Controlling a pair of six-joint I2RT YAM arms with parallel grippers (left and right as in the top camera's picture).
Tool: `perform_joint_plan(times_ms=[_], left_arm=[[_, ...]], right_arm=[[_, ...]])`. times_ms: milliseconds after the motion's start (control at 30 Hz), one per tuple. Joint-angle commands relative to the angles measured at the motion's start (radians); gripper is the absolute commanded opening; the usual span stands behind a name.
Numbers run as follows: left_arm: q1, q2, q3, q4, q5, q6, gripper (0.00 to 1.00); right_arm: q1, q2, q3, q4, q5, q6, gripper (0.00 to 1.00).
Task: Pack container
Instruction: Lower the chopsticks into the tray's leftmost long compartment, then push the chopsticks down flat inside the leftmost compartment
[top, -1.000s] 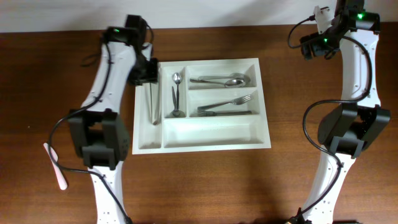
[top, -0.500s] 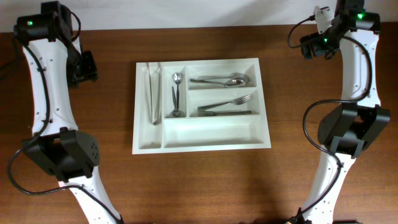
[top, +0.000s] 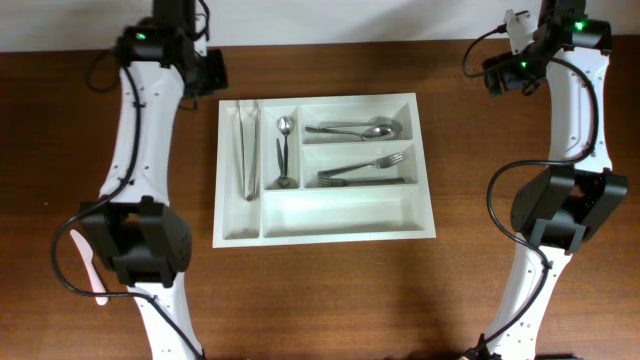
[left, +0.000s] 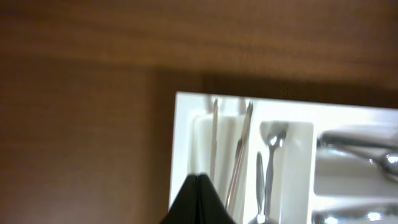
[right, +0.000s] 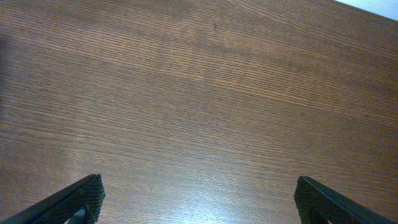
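Note:
The container (top: 340, 212), a white cutlery tray, lies mid-table. Metal tongs (top: 246, 145) lie in its left narrow compartment and a small spoon (top: 284, 150) in the second. Spoons (top: 355, 129) fill the top long compartment and forks (top: 362, 168) the middle one. The bottom long compartment is bare. My left gripper (top: 206, 76) hovers just beyond the tray's top left corner. In the left wrist view its fingers (left: 199, 179) are shut and empty over the tray's edge (left: 185, 130), with the tongs (left: 239, 149) beside them. My right gripper (top: 500, 78) is open (right: 199, 199) over bare wood at the far right.
A pink utensil (top: 88, 268) lies on the table at the left, crossed only by the left arm's cable. The table's back edge meets a white wall behind both grippers.
The left arm left the tongs in the tray, swung out to the far left, and has come back beside the tray's top left corner. The right arm has not moved.

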Motion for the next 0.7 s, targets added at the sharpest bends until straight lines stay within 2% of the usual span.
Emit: perform_joint_plan(times_ms=[0, 267, 667], left_arm=[[-0.013, 0.005, -0.135, 0.086, 0.025, 0.005, 0.02], [-0.039, 0.006, -0.343, 0.291, 0.04, 0.005, 0.02], [-0.05, 0.015, -0.472, 0.303, 0.119, 0.008, 0.02]], right_arm=[[-0.006, -0.026, 0.009, -0.001, -0.003, 0.012, 0.99], [-0.006, -0.026, 0.009, -0.001, -0.003, 0.012, 0.99], [-0.006, -0.026, 0.009, -0.001, -0.003, 0.012, 0.99]])
